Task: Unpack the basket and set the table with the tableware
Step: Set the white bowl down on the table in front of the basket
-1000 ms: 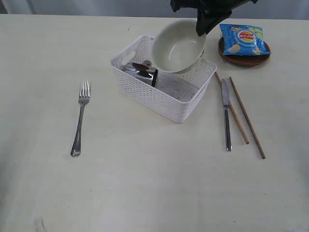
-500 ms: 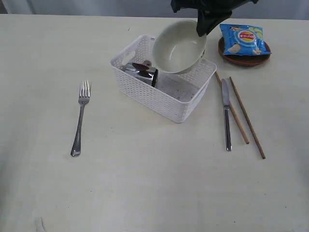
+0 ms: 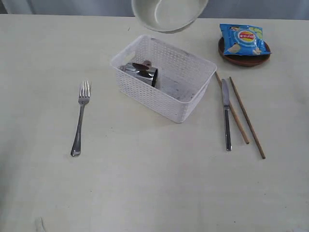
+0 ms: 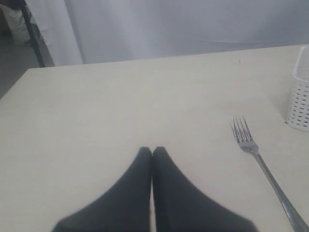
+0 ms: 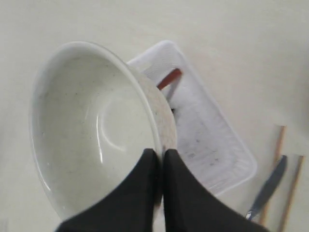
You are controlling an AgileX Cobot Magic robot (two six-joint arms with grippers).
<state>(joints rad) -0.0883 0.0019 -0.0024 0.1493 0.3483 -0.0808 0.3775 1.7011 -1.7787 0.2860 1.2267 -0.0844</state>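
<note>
My right gripper (image 5: 159, 153) is shut on the rim of the pale speckled bowl (image 5: 91, 130), which hangs tilted high above the white basket (image 3: 190, 104); the bowl (image 3: 169, 14) reaches the exterior view's top edge. In the basket lie the steel cup (image 3: 142, 73) and the reddish-brown spoon (image 5: 169, 79). On the table (image 3: 145, 183) the fork (image 3: 80, 118) lies left of the basket, the knife (image 3: 226, 113) and two chopsticks (image 3: 246, 116) right of it. The brown plate (image 3: 241, 60) is at the back right. My left gripper (image 4: 152, 151) is shut and empty, held well above the table.
A blue chip bag (image 3: 243, 39) lies on the brown plate. The table's far edge runs along the top of the exterior view, with a pale curtain behind it. A dark table leg (image 4: 31, 34) shows past the corner in the left wrist view.
The bowl has risen from just over the basket's back right corner and moved up and left, towards the view's top. The right arm has left the exterior view. Nothing else moved.
</note>
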